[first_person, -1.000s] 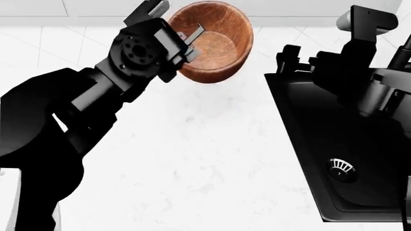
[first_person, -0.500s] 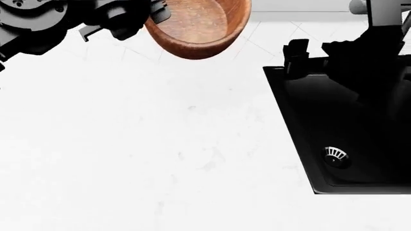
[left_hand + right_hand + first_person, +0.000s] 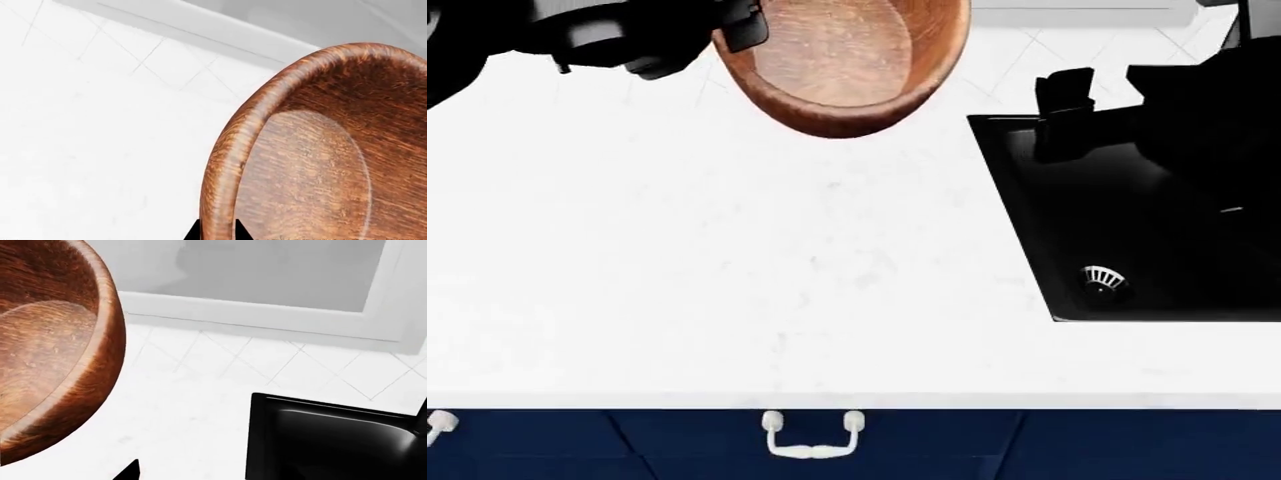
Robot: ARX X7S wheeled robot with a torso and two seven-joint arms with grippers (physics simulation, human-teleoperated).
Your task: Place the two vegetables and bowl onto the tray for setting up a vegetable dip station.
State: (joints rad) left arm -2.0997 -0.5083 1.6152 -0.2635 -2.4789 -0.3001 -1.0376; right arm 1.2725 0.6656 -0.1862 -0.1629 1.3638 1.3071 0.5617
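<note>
My left gripper (image 3: pixel 217 234) is shut on the rim of the reddish-brown wooden bowl (image 3: pixel 320 165), with one black fingertip on each side of the rim. In the head view the bowl (image 3: pixel 841 60) hangs tilted above the white counter at the top, and the left gripper (image 3: pixel 741 25) is at its left edge. My right gripper (image 3: pixel 1065 112) hovers at the sink's far left corner, open and holding nothing; both of its fingertips (image 3: pixel 127 472) show in the right wrist view, where the bowl (image 3: pixel 53 355) fills the left. The two vegetables and the tray are out of view.
A deep black sink (image 3: pixel 1028 220) with a drain (image 3: pixel 1102 278) is set into the white counter (image 3: pixel 761 270) at the right. The counter's front edge runs across the bottom, above dark blue cabinet fronts with a white handle (image 3: pixel 813 435). A wall stands behind the bowl.
The left arm has risen out of the middle of the head view, still holding the bowl near the top. The view has shifted, so the counter's front edge and cabinets now show.
</note>
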